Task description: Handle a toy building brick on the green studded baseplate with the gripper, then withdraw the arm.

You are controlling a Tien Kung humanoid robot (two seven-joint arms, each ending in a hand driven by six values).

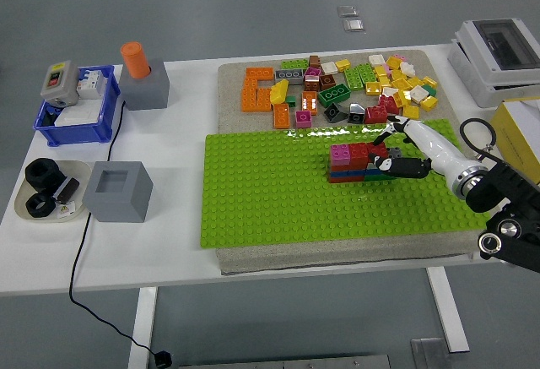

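Observation:
A green studded baseplate (278, 192) lies on a beige mat in the middle of the table. On its right part stands a small stack of bricks (354, 163), pink, red, blue and dark red. My right hand (386, 154), white with black fingers, comes in from the right and rests against the right end of the stack. Its fingers curl around a dark grey brick (377, 151) at the right end of the stack. The left arm is out of view.
A pile of loose bricks (354, 86) lies on the mat behind the baseplate. At the left stand a grey block with an orange cylinder (139, 73), a hollow grey block (118, 190), a blue bin (76, 111) and a plate with black parts (46, 192). Boxes stand at the right edge (498, 61).

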